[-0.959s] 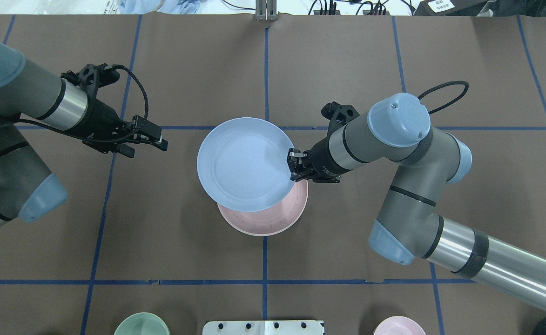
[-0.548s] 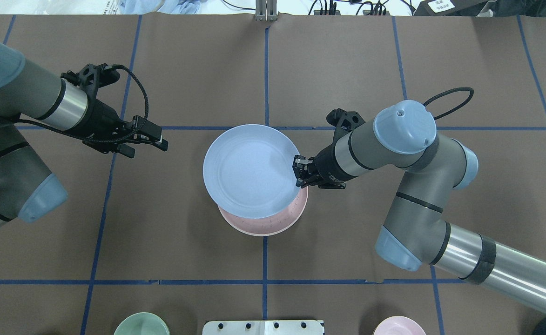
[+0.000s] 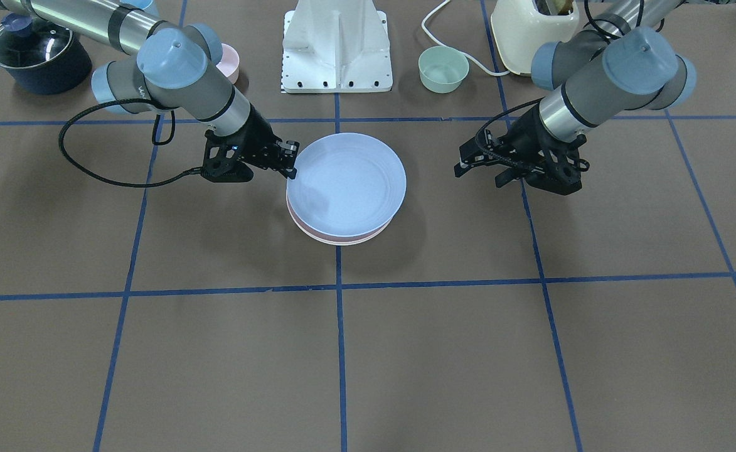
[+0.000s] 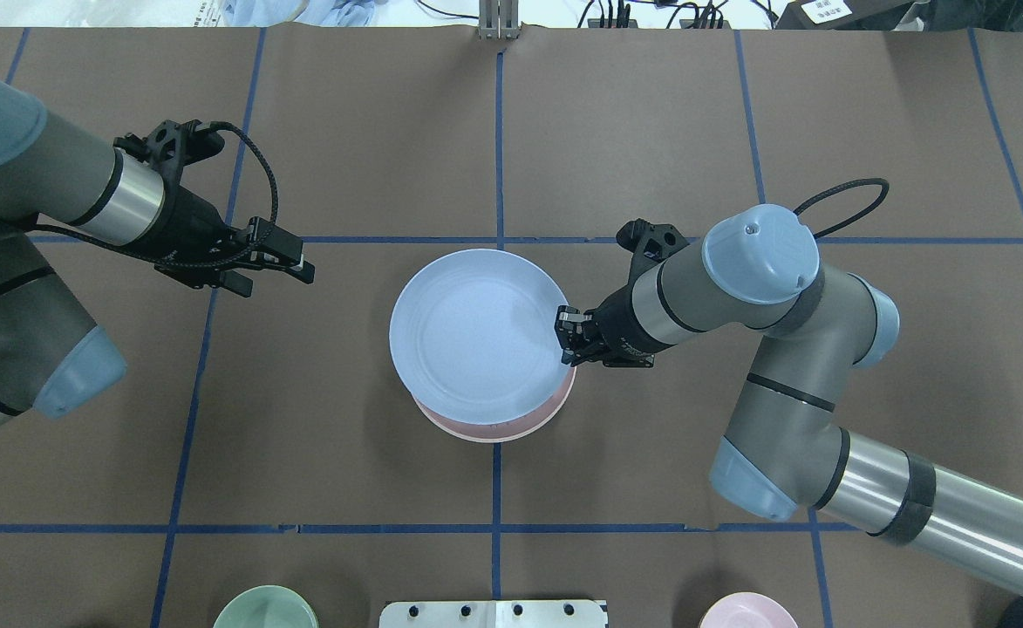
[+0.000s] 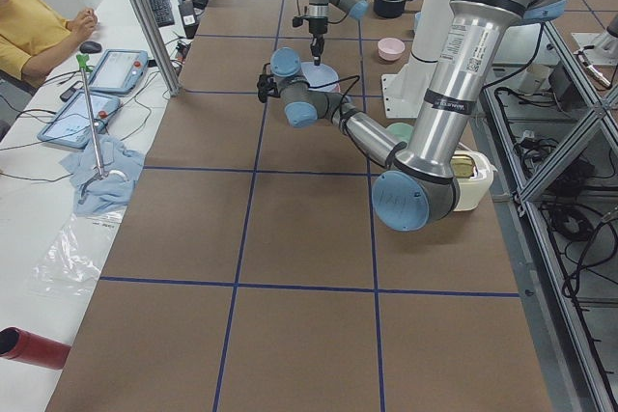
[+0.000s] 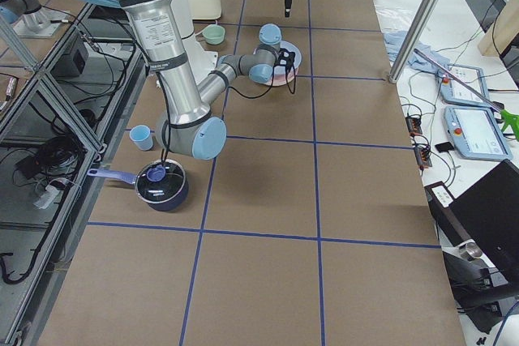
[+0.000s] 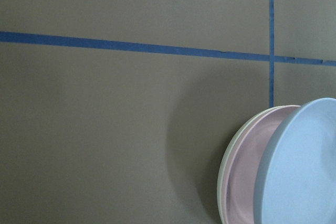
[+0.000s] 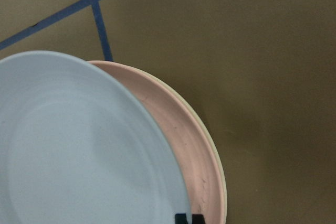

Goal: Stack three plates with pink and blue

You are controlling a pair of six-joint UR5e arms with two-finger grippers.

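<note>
Overhead exterior footage shows the right gripper pinched shut on the rim of the blue plate, which sits over the pink plate near the middle of the table, shifted slightly toward the far side so a pink crescent shows. The left gripper hangs well apart, its fingers spread and holding nothing. Only the wrist cameras reveal the thin rim of a cream plate under the pink one; all three look round, shallow and matte.
</note>
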